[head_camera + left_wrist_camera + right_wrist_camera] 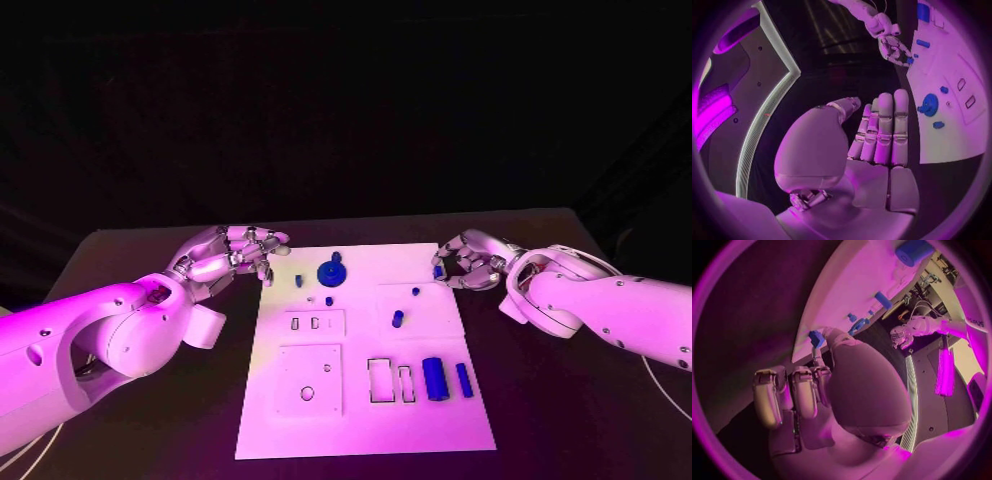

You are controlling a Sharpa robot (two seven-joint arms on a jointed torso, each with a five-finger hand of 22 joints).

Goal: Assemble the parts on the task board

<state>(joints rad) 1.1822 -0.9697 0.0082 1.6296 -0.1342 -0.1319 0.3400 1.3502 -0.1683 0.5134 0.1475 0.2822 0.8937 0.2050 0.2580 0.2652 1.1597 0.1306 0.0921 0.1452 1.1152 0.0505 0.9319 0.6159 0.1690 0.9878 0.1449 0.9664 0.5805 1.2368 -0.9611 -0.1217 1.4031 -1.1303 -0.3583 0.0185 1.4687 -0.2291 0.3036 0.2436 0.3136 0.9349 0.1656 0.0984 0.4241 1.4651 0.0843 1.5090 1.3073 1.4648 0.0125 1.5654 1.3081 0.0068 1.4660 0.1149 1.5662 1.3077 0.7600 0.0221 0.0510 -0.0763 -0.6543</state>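
Note:
The white task board [368, 420] lies in the middle of the black table. My right hand [472, 262] hovers at the board's far right edge and pinches a small blue part [438, 270] between thumb and a finger; the right wrist view shows that part [816, 338] at the fingertips. My left hand [231, 252] sits off the board's far left corner, holding nothing, its fingers [884, 130] straight and side by side. A round blue gear piece [333, 272] stands near the board's far edge. Two blue cylinders [434, 379] lie at the near right.
Smaller blue pieces [397, 319] are scattered on the board's far half. Rectangular recesses [310, 380] occupy its near left and middle. The left wrist view shows the board [954, 140] with the gear piece [929, 105] and my right hand [893, 47]. Dark table flanks the board.

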